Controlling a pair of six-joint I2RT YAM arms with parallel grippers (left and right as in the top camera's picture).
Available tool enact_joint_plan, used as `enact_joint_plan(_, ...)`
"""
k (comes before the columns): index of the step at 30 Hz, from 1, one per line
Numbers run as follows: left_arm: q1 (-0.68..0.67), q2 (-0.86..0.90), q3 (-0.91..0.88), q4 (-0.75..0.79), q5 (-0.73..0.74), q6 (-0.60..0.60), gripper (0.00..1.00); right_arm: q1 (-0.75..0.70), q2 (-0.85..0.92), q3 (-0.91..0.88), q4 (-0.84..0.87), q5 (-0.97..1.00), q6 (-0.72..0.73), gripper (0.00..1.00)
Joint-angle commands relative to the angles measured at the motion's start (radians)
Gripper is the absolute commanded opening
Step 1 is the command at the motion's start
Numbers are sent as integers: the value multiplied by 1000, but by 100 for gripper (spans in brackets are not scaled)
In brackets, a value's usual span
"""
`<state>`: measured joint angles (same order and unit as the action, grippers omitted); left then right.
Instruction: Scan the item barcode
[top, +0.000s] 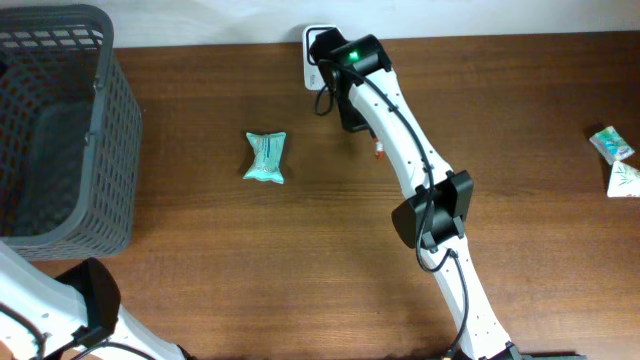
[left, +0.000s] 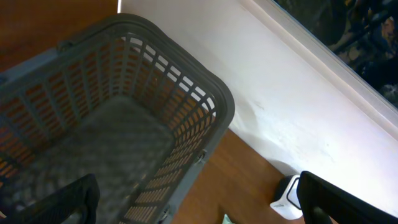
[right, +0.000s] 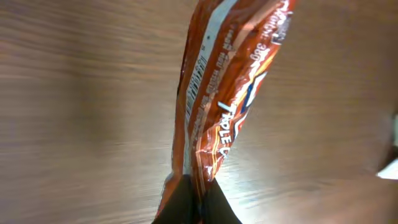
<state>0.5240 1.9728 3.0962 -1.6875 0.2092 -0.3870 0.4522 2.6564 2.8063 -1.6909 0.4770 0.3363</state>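
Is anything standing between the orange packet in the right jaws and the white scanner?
Nothing visible does. The orange snack packet hangs over the table, and the white scanner sits close by; from overhead the right arm hides part of the gap.

Orange wrapper (right: 214, 93) — white print, seemingly "TRIPLE C…"; rest blurred.

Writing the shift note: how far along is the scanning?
Done: the right gripper is shut on an orange packet. In hand: it sits near the white scanner. Left: nothing shows a scan registered; the teal packet lies on the table and the basket looks empty.
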Motion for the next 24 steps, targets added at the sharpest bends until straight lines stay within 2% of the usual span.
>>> enact_joint_plan(1,3,-2,0,0,0,-5,99,0,4,-193,32,134,13,4)
enact_joint_plan(4,3,-2,0,0,0,-5,99,13,4,-320,72,126,65,4)
enact_joint_plan(6,3,-2,0,0,0,-5,99,42,4,-322,94,70,64,22)
enact_joint_plan(8,3,-2,0,0,0,-5,99,90,3,-258,108,-23,62,26)
enact_joint_plan(9,3,-2,0,0,0,-5,99,105,3,-211,113,-66,61,44)
enact_joint_plan(11,3,-2,0,0,0,-5,99,118,3,-69,105,-146,34,68)
enact_joint_plan(12,3,-2,0,0,0,-5,99,104,3,65,65,-172,35,82)
enact_joint_plan(14,3,-2,0,0,0,-5,99,37,3,251,-8,-195,23,87)
enact_joint_plan(15,3,-2,0,0,0,-5,99,-19,-9,308,-8,-314,-82,90)
enact_joint_plan(17,3,-2,0,0,0,-5,99,-119,-45,329,-8,-431,-128,87)
enact_joint_plan(19,3,-2,0,0,0,-5,99,-201,-83,329,-8,-498,-105,93)
enact_joint_plan(21,3,-2,0,0,0,-5,99,-264,-131,329,-8,-499,-86,99)
enact_joint_plan(24,3,-2,0,0,0,-5,99,-347,-228,310,-8,-500,-195,99)
